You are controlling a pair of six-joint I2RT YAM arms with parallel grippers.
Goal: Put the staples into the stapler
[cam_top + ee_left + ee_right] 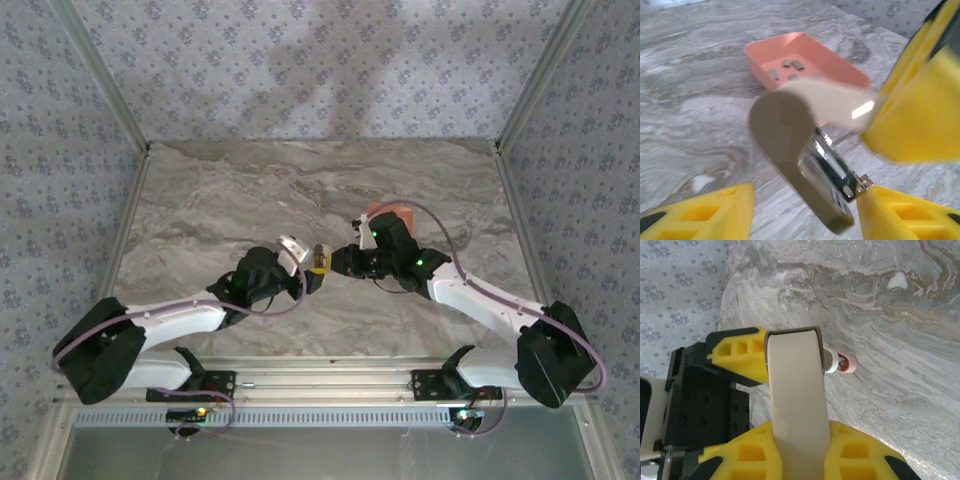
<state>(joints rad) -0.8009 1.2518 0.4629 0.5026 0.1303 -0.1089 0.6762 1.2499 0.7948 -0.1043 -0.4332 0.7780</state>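
Stapler (795, 385) mid-table, clamped in right gripper (797, 440), pale cover facing right wrist camera. Left wrist view adds: cover hinged up, metal channel exposed; left gripper (802, 200) fingers spread, one touching stapler; staples (792, 63) loose in salmon tray (840, 70) behind.

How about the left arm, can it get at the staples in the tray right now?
Probably not directly. The stapler, clamped in the right arm's jaws, sits between the left arm's open jaws, straight in front of the tray holding the staples. It would need to go around.
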